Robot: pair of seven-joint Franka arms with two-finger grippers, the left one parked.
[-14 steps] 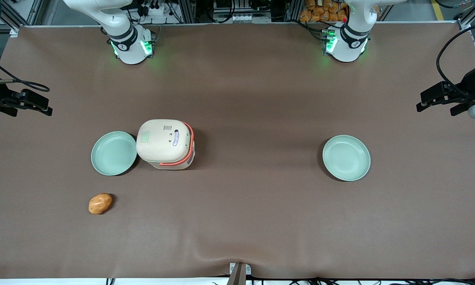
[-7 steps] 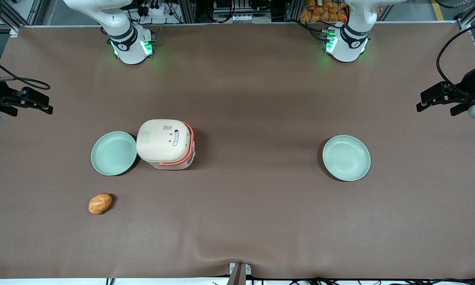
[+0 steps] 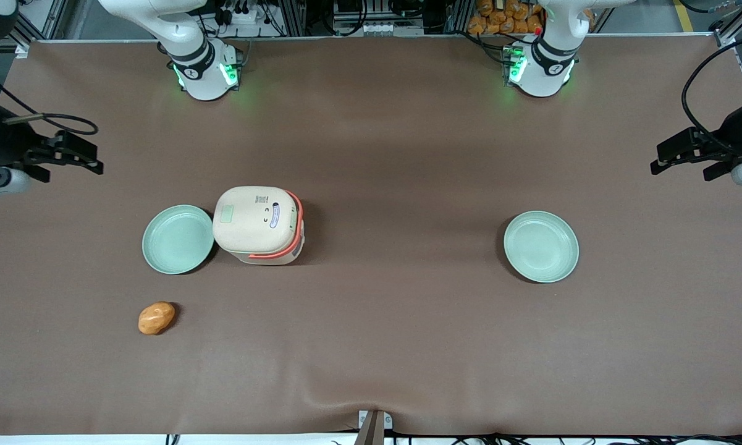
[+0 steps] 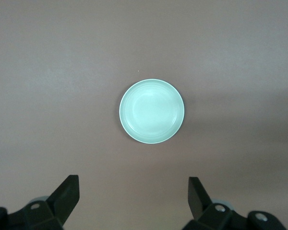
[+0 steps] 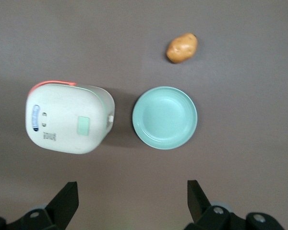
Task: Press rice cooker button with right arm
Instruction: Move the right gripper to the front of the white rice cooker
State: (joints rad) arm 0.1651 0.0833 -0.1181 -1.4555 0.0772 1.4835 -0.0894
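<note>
A brown mat covers the table (image 3: 395,346). On it the small cream rounded-square rice cooker (image 3: 258,225) with a coral-orange handle band stands lid shut, just beside a pale green round plate (image 3: 177,239) that holds nothing. A second bare green plate (image 3: 540,246) lies toward the parked arm's end. An orange-brown potato (image 3: 156,317) sits nearer the front camera than the first plate. The right arm's black gripper (image 5: 132,203) hangs high above the table, fingers spread wide, holding nothing.
</note>
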